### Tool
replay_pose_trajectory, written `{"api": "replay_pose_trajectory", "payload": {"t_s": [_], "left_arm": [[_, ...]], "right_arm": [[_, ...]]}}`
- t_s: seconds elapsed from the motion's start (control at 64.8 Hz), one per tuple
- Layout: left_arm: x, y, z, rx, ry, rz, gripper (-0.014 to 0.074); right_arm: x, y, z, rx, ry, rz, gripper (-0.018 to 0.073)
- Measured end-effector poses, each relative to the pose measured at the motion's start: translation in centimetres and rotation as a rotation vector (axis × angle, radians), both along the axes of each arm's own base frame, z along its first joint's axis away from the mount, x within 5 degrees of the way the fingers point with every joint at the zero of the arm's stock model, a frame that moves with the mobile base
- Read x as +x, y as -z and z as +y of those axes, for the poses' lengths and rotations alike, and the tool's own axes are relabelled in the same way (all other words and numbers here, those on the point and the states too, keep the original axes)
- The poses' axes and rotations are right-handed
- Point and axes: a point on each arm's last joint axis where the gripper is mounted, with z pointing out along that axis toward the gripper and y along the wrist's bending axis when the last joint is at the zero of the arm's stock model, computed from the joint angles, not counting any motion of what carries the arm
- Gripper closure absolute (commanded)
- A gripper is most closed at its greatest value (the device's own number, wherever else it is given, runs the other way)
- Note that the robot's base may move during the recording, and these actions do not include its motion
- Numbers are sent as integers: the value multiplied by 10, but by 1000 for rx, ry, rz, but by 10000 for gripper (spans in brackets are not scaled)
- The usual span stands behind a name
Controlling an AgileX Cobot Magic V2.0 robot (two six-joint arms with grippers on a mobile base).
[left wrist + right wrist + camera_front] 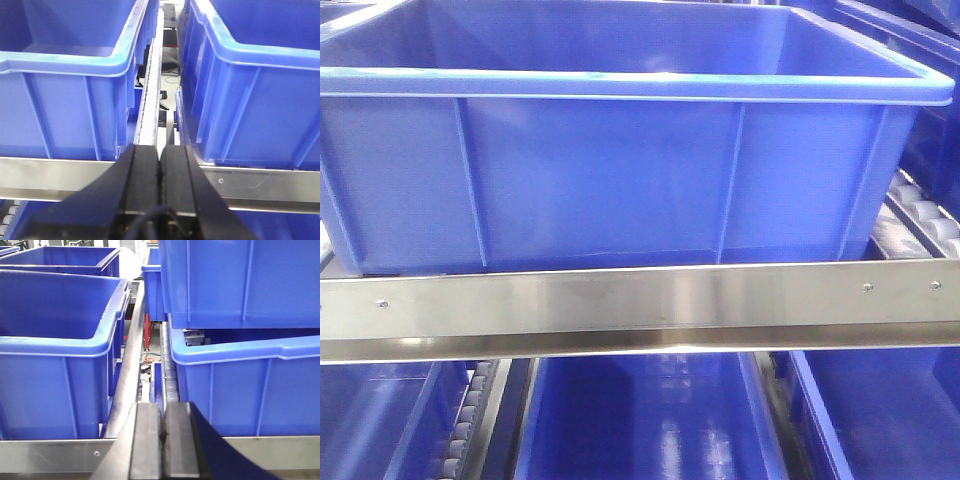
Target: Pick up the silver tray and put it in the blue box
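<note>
Starting on your left, the left gripper (160,162) has its two black fingers pressed together with nothing between them. It hangs just in front of a steel front rail (45,177) and points into the gap between two crates. The crate on its left (65,105) shows only a bare blue floor; the crate on its right (250,95) shows its ribbed outer wall and rim, and the part of its inside you can see is bare blue. A roller track (150,95) runs away between them.

In the front view, the blue box (610,170) fills the middle of your picture, sitting on the shelf directly behind the steel rail (640,305). You see its thick pale rim and ribbed front wall, but its inside is mostly hidden; the little that shows is plain blue. Below the rail, a lower crate (640,420) shows a glossy bare floor.

On your right, the right gripper (164,440) also has its fingers together, gripping nothing. It sits low at the rail, between an open crate on the left (55,355) whose visible interior is bare and stacked crates on the right (245,380).

The silver tray does not appear in any of your three views.
</note>
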Motion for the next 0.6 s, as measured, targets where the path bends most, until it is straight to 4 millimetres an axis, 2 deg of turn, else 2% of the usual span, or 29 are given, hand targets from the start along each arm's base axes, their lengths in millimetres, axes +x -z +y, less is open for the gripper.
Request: {"api": "replay_pose_trajectory", "payload": {"t_s": [0.602], "left_arm": [[0,0,0,-2,0,0,701]], "right_arm": [[0,0,0,0,0,0,503]]}}
